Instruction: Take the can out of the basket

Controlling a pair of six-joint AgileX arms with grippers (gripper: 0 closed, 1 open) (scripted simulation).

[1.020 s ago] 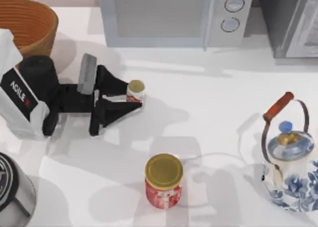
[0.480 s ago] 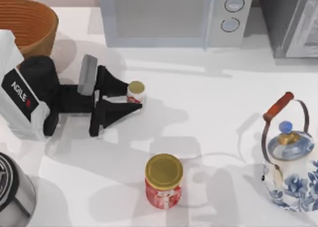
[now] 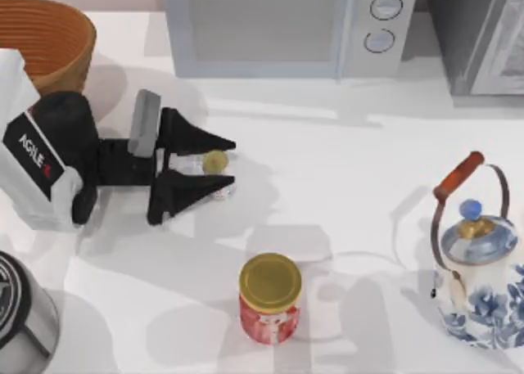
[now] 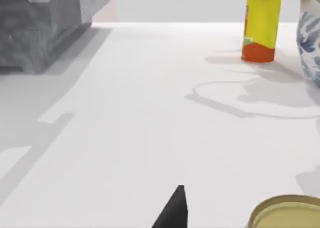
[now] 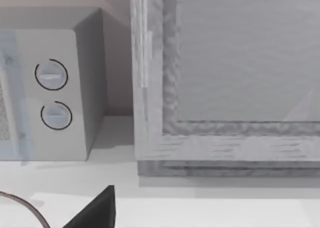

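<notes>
Orange-brown basket (image 3: pixel 49 38), blue-flowered white teapot (image 3: pixel 483 292), gold-lidded red jar (image 3: pixel 269 299)

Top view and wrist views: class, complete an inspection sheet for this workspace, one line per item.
Surface: white table, shadowed.
Job's things: can outside the basket, which stands at the table's far left.
Clutter: red jar, teapot, metal pot, yellow tube.
End effectors: left end effector open, the can between its fingers; right end effector facing the grey cabinet.
Cables: nothing seen.
Surroundings: microwave, grey cabinet.
</notes>
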